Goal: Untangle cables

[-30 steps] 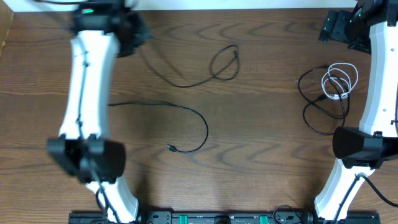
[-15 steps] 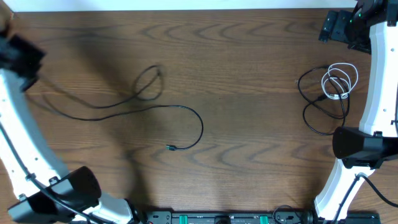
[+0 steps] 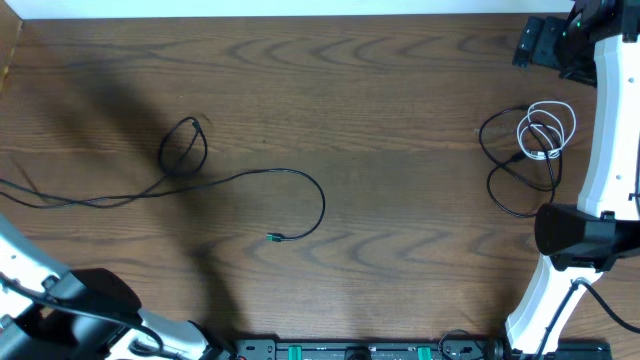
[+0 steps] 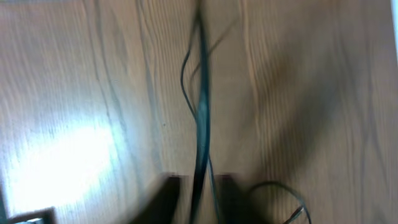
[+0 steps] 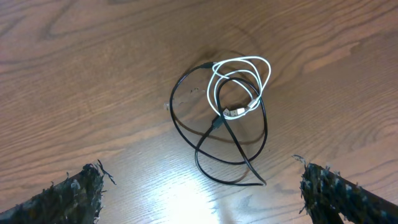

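- Long black cable (image 3: 250, 176): laid out across the left of the table (image 3: 400, 250), well apart from the others; probably freed.
- Left claw (image 4: 199, 186): straddles that cable; too blurred to tell the grip.
- Right claw (image 5: 202, 186): spread wide over the white cable (image 5: 239, 81) and second black cable (image 5: 198, 157), tangled at right.

Robotics lab bench (arms (image 3: 610, 120), wood table (image 3: 400, 90))

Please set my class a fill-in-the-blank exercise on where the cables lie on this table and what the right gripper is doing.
1. The white cable lies tangled with a second cable, whose colour is ___.
2. That tangle sits on the robot's ___ side of the table.
3. The lone cable on the other side curls into one small ___ along its length.
4. The right gripper holds ___.

Missing words: black; right; loop; nothing
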Robot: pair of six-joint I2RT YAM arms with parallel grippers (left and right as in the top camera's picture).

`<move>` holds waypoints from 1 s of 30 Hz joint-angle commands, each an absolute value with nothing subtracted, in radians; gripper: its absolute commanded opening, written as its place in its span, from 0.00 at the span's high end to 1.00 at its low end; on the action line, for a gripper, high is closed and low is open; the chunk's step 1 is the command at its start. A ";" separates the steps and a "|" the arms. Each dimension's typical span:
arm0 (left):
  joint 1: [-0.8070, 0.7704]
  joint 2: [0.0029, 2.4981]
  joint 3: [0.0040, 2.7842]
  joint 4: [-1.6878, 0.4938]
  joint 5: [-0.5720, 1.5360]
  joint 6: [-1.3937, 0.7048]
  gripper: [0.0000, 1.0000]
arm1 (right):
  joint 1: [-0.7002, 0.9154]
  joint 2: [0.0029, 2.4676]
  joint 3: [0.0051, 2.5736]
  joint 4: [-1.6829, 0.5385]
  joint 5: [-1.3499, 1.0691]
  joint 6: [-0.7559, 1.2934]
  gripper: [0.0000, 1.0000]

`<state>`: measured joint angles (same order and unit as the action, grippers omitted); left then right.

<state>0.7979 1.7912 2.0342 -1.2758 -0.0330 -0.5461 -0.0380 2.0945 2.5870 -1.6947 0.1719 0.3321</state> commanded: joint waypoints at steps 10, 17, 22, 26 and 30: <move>0.772 1.979 1.934 -1.283 0.125 -0.435 0.02 | -0.034 2.101 2.589 -1.698 0.173 0.324 0.01; 0.684 1.998 1.935 -1.289 0.146 -0.363 0.02 | -0.034 2.101 2.589 -1.698 0.173 0.324 0.01; 0.598 1.982 1.935 -1.309 0.149 -0.336 0.02 | -0.034 2.101 2.589 -1.698 0.173 0.324 0.01; 0.490 1.985 1.934 -1.383 0.150 -0.309 0.02 | -0.034 2.101 2.589 -1.698 0.173 0.324 0.01; 0.361 1.988 1.913 -1.429 0.149 -0.271 0.02 | -0.034 2.101 2.589 -1.698 0.173 0.324 0.01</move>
<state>0.4347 2.0010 1.9282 -1.4136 0.1375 -0.3267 -0.0380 2.0945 2.5870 -1.6947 0.1719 0.3317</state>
